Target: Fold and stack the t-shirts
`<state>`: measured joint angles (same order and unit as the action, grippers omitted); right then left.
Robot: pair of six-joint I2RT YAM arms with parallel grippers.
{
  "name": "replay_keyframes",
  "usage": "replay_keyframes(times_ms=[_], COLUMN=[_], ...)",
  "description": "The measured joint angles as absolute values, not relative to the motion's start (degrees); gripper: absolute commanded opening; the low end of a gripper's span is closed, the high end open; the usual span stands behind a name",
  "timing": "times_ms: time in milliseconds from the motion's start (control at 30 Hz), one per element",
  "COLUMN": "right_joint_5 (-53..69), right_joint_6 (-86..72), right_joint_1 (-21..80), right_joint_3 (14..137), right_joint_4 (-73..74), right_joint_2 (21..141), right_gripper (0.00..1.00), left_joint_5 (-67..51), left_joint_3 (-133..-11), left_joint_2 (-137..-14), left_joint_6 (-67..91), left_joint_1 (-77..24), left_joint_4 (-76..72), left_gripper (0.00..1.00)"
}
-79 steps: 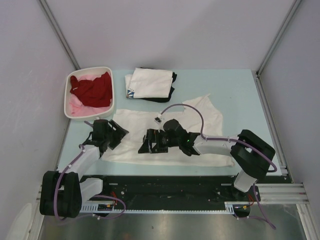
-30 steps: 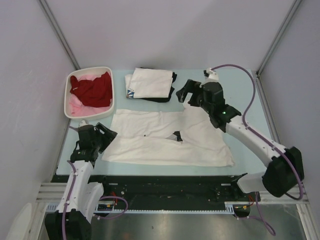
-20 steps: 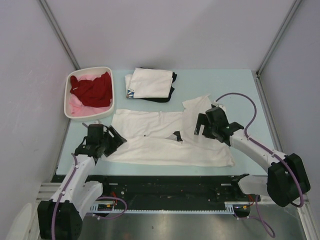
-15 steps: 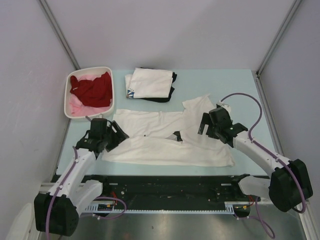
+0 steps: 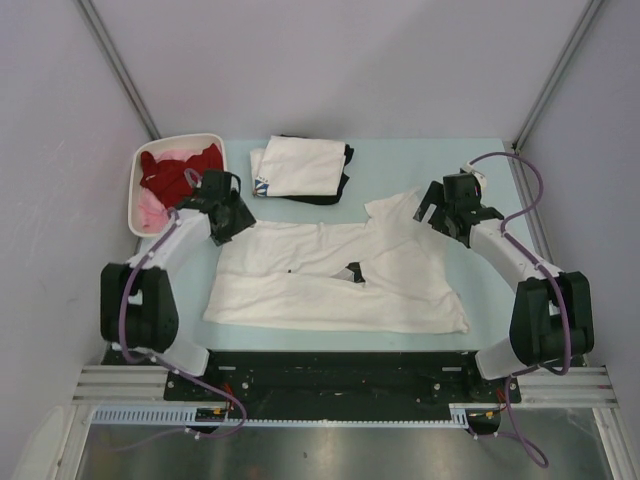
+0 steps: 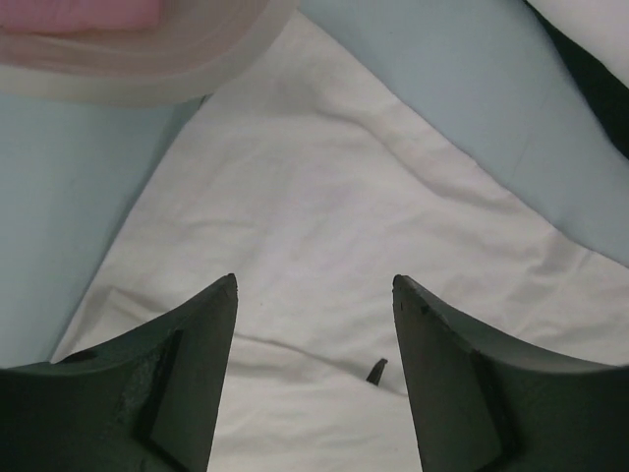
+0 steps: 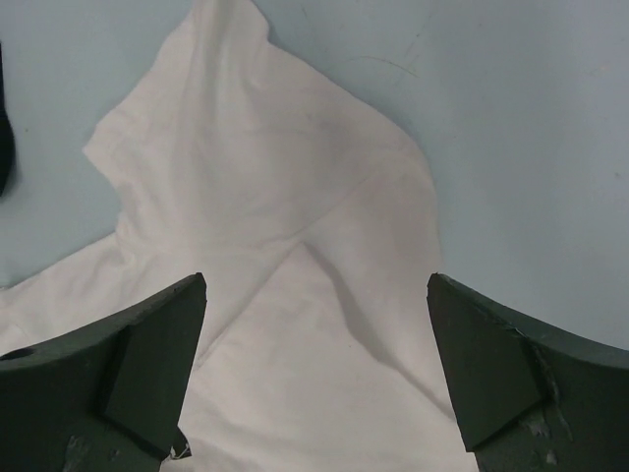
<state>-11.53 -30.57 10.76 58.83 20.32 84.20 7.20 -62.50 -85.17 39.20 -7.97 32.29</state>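
A cream-white t-shirt [image 5: 340, 275] lies spread across the middle of the table, partly folded, with a small dark tag showing near its centre. At the back, a folded cream-white shirt [image 5: 300, 165] rests on a folded black one [image 5: 346, 160]. My left gripper [image 5: 230, 220] hangs open over the spread shirt's back-left corner [image 6: 324, 216], nothing between its fingers [image 6: 157, 383]. Over the back-right sleeve [image 7: 285, 177] my right gripper [image 5: 437, 205] stands wide open and empty. A dark red shirt [image 5: 172, 175] and a pink one [image 5: 148, 210] lie crumpled in the basin.
The white oval basin [image 5: 178, 138] stands at the back left, its rim [image 6: 147, 74] just beyond my left gripper [image 6: 314, 285]. Bare light-blue table [image 7: 511, 118] lies to the right of the sleeve. Grey walls enclose the table on three sides.
Both arms swung toward the back: the left from the shirt's front-left edge to its back-left corner by the basin, the right out to the back-right sleeve. Both stayed open.
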Motion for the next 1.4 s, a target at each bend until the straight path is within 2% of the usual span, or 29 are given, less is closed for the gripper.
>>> replay_keyframes(times_ms=[267, 567, 833, 1167, 1300, 1400], right_joint_5=[-6.17, -3.64, -3.16, -2.96, -3.11, -3.25], right_joint_6=[-30.65, -30.50, -29.93, -29.98, -29.95, -29.95], right_joint_1=[11.09, 12.05, 14.55, 17.50, 17.67, 17.67], right_joint_3=[58.96, 58.96, 58.96, 58.96, 58.96, 58.96], right_joint_4=[18.04, 17.37, 16.84, 15.49, 15.55, 15.57], right_joint_2=[84.97, 85.06, 85.19, 86.08, 86.08, 86.08], right_gripper=[1.00, 1.00, 1.00, 1.00, 1.00, 1.00], left_joint_5=[7.88, 9.02, 8.49, 5.23, 6.26, 7.42], left_joint_3=[-78.96, -93.91, -93.54, -89.76, -89.60, -89.56], left_joint_2=[-106.54, -120.07, -118.69, -112.84, -113.30, -114.80], left_joint_6=[36.82, 34.92, 33.12, 29.85, 28.60, 27.79], left_joint_1=[-7.86, -6.44, 0.75, 2.20, 1.17, 0.12], left_joint_4=[34.00, 36.71, 39.62, 38.83, 38.85, 38.72], left_gripper=[0.63, 0.64, 0.65, 0.64, 0.60, 0.52])
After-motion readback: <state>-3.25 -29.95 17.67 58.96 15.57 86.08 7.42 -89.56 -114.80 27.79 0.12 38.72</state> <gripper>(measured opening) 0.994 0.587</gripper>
